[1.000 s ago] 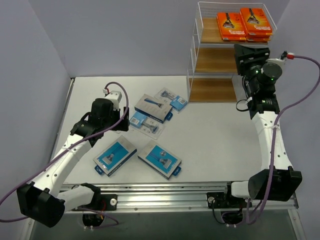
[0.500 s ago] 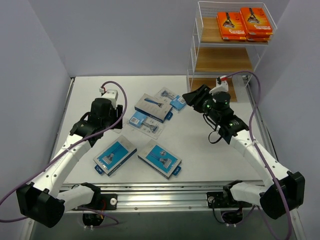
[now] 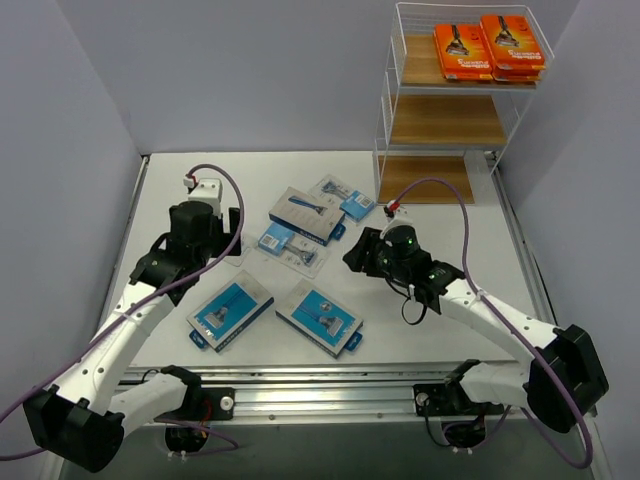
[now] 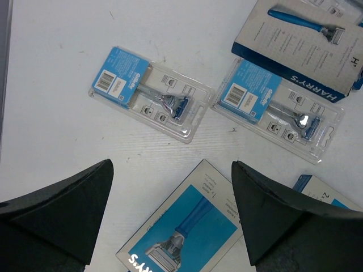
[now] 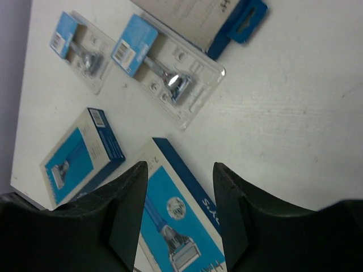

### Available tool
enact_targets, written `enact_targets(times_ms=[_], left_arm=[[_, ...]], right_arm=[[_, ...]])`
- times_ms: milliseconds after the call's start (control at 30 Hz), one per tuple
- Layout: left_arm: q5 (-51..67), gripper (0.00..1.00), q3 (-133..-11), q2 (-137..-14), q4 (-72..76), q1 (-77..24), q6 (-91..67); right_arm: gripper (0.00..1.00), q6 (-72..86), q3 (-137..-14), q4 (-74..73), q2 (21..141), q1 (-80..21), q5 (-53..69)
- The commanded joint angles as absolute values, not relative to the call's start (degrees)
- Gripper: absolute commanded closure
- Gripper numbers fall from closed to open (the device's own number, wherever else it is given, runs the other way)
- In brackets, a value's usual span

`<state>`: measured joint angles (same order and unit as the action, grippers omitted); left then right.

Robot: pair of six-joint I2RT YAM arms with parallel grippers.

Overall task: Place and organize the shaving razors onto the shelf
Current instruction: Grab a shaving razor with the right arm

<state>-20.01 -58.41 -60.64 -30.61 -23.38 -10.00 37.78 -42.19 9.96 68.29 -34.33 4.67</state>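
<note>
A tall white wire shelf [image 3: 445, 100] with three light-brown wooden tiers and mesh sides is seen at the upper right of the top view, at the far right of a matte white surface [image 3: 430, 250]. Flat, bright orange boxes [image 3: 462, 52] are laid on its top tier. Two printed faces show side by side, with more orange edges beneath the right one; the full count cannot be told.

Six packs are spread flat on the surface, left of centre. Three are blue-and-grey boxes [image 3: 307, 215], rectangular cardboard printed with a razor: one at the top of the cluster and two lower down, side by side. Three are smaller clear blister packs [image 3: 293, 246], glossy moulded plastic over blue card, a razor head sealed in each. One is overlapped at its edge by the upper box, and one lies just beyond that box, toward the shelf. The third is covered by the left arm in the top view and is seen at the upper left of the left wrist view.

The left pincer [image 4: 170, 215], with black wedge-shaped fingers, is spread wide and holds nothing. The right pincer [image 5: 180, 204] is likewise spread, with a boxed razor framed between its fingers but not pinched.
</note>
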Motion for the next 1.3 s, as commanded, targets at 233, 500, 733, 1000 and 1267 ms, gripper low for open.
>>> enact_targets(times_ms=[233,500,733,1000,1267], left_arm=[[-21.6,0.06,-57.4,-60.1,-25.2,-21.3,-9.8],[-20.8,0.06,-57.1,-62.1,-24.1,-21.4,-9.6],[-21.4,0.06,-57.7,-62.2,-24.5,-21.3,-9.3],[-23.0,0.06,-57.8,-62.0,-25.3,-21.2,-8.7],[-21.9,0.06,-58.0,-62.0,-24.3,-20.9,-7.8]], right_arm=[[0.55,43.9,-41.1,-2.2,65.2,-45.7,-9.8],[0.59,57.9,-31.1,-2.5,56.9,-54.9,-14.7],[0.59,63.8,-26.2,-1.0,58.0,-61.0,-16.7],[0.63,67.2,-22.8,1.4,59.8,-62.4,-16.4],[0.65,67.3,-20.3,1.0,56.2,-62.5,-16.7]])
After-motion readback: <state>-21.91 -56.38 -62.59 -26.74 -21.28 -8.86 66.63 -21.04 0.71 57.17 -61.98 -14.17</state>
